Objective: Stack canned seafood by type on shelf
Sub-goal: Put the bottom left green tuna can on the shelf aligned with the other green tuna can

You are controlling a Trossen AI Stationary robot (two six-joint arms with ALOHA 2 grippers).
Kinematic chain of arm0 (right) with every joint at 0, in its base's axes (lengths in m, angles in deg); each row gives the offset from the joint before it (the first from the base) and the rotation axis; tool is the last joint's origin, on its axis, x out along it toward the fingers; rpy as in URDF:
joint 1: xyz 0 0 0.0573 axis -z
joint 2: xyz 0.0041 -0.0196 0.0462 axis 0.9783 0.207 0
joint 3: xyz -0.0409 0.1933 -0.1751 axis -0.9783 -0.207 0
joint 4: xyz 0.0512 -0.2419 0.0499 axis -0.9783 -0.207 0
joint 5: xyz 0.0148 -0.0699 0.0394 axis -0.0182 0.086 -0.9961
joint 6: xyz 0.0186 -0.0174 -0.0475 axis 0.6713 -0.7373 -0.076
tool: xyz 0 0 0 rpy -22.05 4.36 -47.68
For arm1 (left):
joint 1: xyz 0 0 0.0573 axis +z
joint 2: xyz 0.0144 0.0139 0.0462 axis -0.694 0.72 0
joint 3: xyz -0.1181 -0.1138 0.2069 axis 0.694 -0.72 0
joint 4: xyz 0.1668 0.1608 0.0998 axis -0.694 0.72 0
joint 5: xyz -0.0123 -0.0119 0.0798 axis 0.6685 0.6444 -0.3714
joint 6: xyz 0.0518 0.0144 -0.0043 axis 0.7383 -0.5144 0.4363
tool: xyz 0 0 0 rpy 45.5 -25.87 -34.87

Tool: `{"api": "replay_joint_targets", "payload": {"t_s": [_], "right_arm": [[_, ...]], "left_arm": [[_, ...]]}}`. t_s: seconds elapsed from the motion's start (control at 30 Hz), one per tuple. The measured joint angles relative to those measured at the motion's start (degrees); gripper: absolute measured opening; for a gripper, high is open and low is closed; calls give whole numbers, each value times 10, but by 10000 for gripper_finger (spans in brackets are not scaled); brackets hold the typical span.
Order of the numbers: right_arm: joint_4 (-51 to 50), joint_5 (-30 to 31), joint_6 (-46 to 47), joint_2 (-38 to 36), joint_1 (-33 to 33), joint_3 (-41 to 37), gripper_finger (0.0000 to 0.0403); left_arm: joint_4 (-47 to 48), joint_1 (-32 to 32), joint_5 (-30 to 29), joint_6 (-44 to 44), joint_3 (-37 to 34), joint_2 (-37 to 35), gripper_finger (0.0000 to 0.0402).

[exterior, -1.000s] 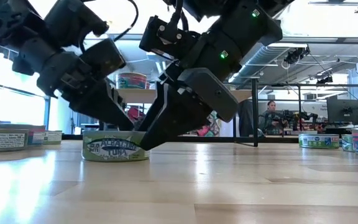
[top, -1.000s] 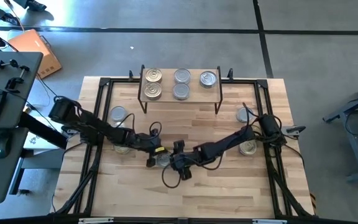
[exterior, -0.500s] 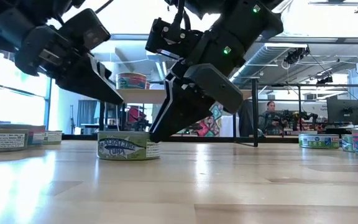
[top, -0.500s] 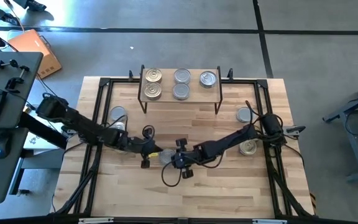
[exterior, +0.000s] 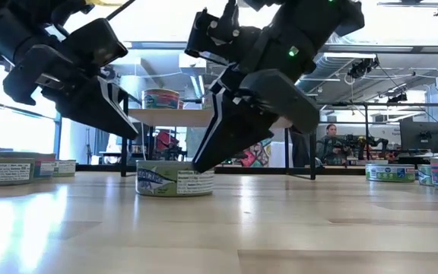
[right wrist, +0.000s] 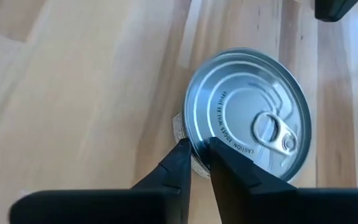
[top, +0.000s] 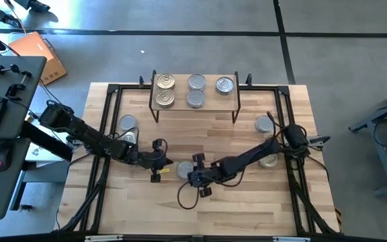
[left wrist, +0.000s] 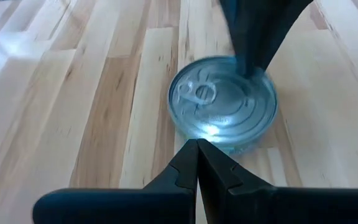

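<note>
A silver-lidded tin (top: 184, 168) is shown flat on the worktop (top: 247, 208) mid-front, its rim pinched by the right tool (top: 193, 173), with the pressed-together left tool (top: 158, 169) just beside.

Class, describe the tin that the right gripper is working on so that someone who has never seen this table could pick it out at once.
Start at the shelf at the table's far edge and come forward to the middle of the table. There one tin lies alone between the left gripper and right gripper. Unlike the other tins, on the shelf or near the side edges, it has the right gripper's fingers closing over its rim.
</note>
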Motion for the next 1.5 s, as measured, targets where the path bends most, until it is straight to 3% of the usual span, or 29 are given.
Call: {"api": "replay_joint_targets", "payload": {"t_s": [0.23,0.33,0.47,0.63,0.97,1.23,1.5], "right_arm": [[-1,7,10,-1,-8,-2,10],[48,6,11,-7,-8,-32,2],[131,0,21,-19,-5,-79,1],[147,-13,4,-37,3,-86,0],[193,-110,-18,-51,41,-88,1],[240,-121,-21,-51,43,-88,1],[247,-132,-16,-52,44,-87,1]], "left_arm": [[4,-5,-1,-1,0,0,0],[4,-11,-1,-1,0,0,0],[-1,-18,-1,1,0,0,0],[-31,-23,0,27,0,2,0],[-86,-33,5,80,1,12,0],[-151,-20,10,79,1,62,0],[-153,-9,50,90,2,82,0]]}}
